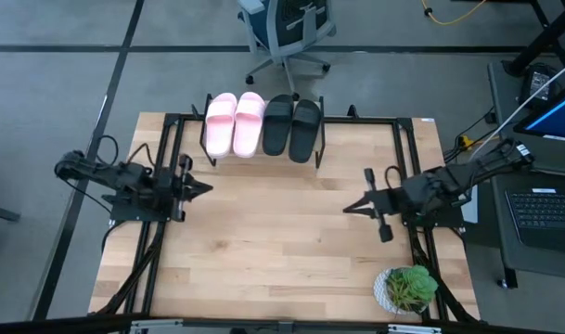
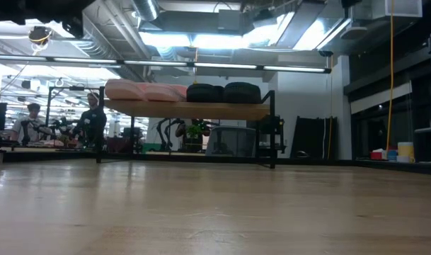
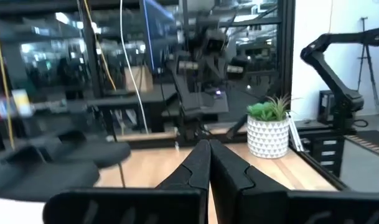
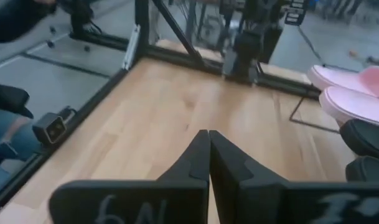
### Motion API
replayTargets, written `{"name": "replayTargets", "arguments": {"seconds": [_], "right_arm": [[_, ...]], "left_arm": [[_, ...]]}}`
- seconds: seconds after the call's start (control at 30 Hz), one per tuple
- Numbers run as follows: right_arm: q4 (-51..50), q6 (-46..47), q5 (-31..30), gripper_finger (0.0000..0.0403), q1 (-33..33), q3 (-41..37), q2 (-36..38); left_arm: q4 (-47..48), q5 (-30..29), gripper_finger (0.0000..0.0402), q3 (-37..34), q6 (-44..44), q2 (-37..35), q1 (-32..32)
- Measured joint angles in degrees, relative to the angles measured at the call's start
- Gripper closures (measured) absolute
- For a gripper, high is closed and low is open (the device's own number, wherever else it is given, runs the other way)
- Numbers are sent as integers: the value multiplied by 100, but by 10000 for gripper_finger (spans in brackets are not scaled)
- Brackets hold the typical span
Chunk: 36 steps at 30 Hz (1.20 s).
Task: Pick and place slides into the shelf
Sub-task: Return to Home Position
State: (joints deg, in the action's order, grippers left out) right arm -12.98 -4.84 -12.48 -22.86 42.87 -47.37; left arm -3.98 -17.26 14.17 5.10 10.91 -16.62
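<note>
Two pale pink slides (image 1: pixel 234 122) and two black slides (image 1: pixel 292 126) lie side by side on the shelf (image 1: pixel 263 148) at the table's far edge. In the low view the pink slides (image 2: pixel 146 91) and black slides (image 2: pixel 223 93) rest on the shelf's wooden plank (image 2: pixel 194 110), which stands on thin black legs. My left gripper (image 1: pixel 206 188) waits at the table's left side, shut, holding nothing. My right gripper (image 1: pixel 349 208) waits at the right side, shut, holding nothing. The right wrist view shows the pink slides (image 4: pixel 351 93) and black slides (image 4: pixel 366 146).
A potted plant in a white pot (image 1: pixel 407 288) stands at the table's near right corner. A black metal frame (image 1: pixel 407 139) runs along the table's sides. An office chair (image 1: pixel 287 32) stands beyond the far edge. Bare wooden tabletop (image 1: pixel 282 232) lies between the arms.
</note>
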Motion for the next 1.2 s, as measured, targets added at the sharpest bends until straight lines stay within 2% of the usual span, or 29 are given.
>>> {"name": "replayTargets", "arguments": {"seconds": [0.2, 0.33, 0.43, 0.5, 0.67, 0.87, 1.07, 1.2], "right_arm": [[962, 10, 13, 388, -10, -1230, 1040], [1181, 286, 12, 381, -10, -1778, 1573], [1189, 441, 12, 385, -10, -2023, 1859], [1166, 464, 11, 390, -10, -2123, 2018], [1109, 460, 10, 399, -10, -2175, 2260], [851, 444, 9, 384, -10, -2175, 2325], [700, 243, 2, 390, -10, -2179, 2356], [687, 146, -4, 398, -8, -2179, 2572]], "left_arm": [[272, 65, 401, 0, 302, -487, 95], [584, 125, 401, -2, 295, -624, 305], [625, 620, 401, -2, 271, -639, 522], [644, 911, 401, -7, 208, -639, 681], [581, 1006, 401, -393, -178, -642, 1094], [-553, 1447, 401, -1084, -123, -644, 1635], [-577, 2195, 401, -1221, -502, -642, 2225], [-593, 2296, 401, -1313, -643, -644, 2453]]}}
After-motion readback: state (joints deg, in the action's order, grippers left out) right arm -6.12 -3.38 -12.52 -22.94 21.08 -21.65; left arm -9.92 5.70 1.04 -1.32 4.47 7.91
